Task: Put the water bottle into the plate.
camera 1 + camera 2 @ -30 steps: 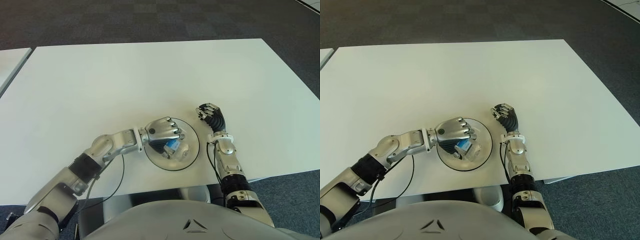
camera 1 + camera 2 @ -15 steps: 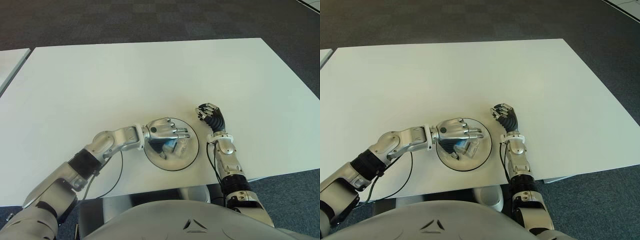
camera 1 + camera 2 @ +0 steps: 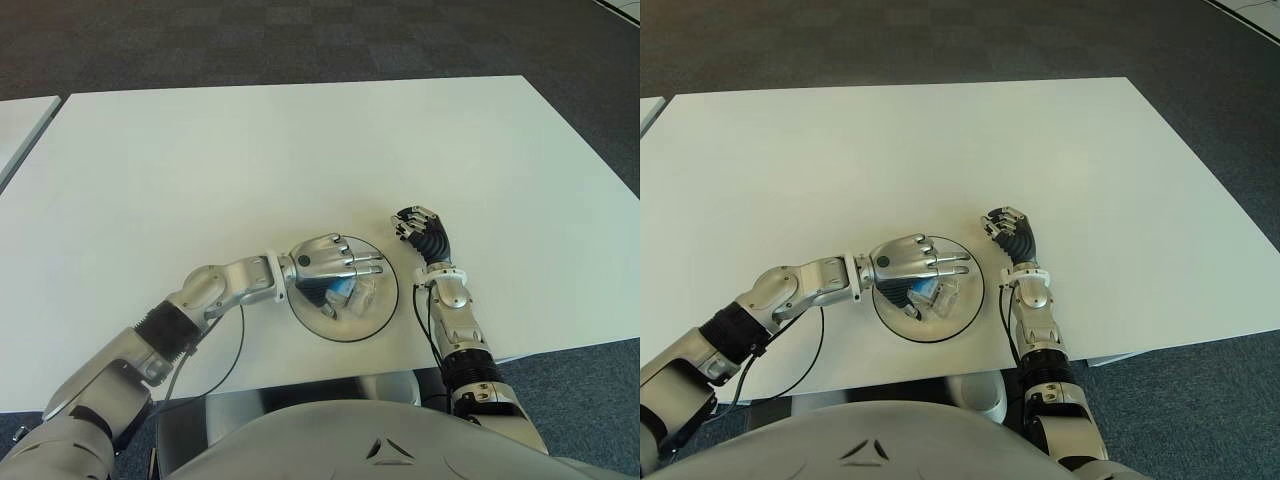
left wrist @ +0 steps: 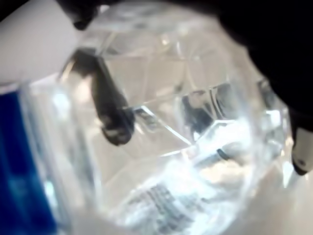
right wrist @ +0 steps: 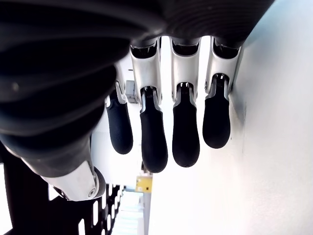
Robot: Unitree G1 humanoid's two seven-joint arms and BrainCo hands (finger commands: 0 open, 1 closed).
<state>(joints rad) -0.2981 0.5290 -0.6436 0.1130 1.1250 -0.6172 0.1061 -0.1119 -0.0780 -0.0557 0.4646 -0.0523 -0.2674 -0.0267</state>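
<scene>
Lying on its side inside the plate (image 3: 372, 315), the bottle (image 3: 345, 293) sits under the left hand (image 3: 325, 262). Two fingers (image 3: 362, 270) are extended over the bottle, the other two are still curled, and they grip nothing. The left wrist view shows the clear bottle wall and its blue label close to the palm. The plate stands on the table (image 3: 250, 160), near its front edge. The right hand (image 3: 420, 228) shows just right of the plate, its 4 fingers (image 5: 186, 142) loosely curled, holding nothing.
</scene>
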